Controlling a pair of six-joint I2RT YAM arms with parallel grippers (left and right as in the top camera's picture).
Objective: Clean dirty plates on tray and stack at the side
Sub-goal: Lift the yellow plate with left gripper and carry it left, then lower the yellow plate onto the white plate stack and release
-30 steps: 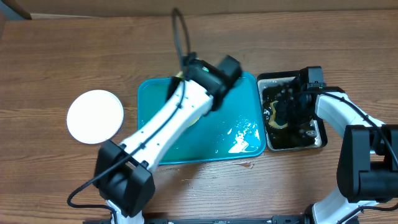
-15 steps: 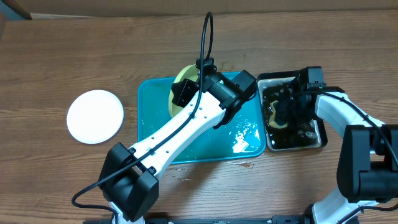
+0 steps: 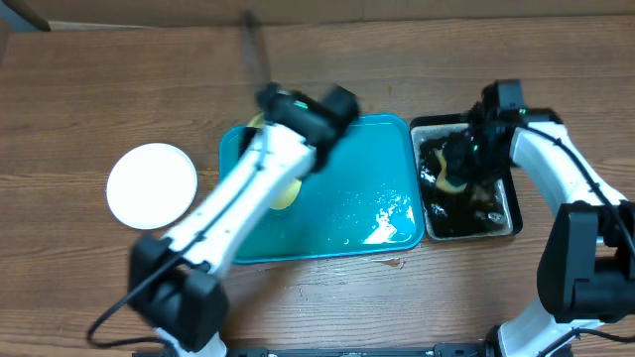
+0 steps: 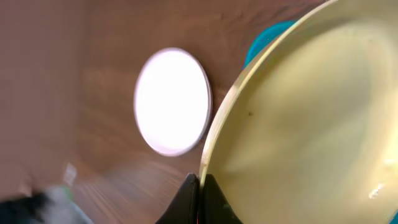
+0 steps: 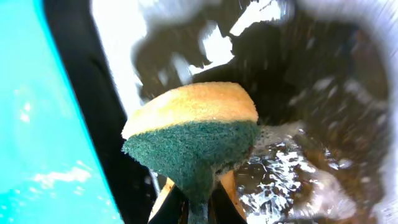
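1. Left gripper (image 4: 200, 190) clamped the rim of the yellow-green plate (image 4: 311, 118), tilted over the left end of the turquoise tray (image 3: 367, 159).
2. Likely step: carrying it to the stack. Next: swing left, level, lower onto white plate (image 3: 152, 185) on table (image 3: 79, 89).
3. Right gripper (image 5: 198, 205) pinched sponge (image 5: 193, 124) over black tray (image 3: 516, 213), well clear; path looked open.

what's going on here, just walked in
The left pincer is shut on the rim of a pale yellow-green plate, held over the left end of the turquoise tray. One white plate lies on the table to the left. The right pincer grips a sponge over the black tray.
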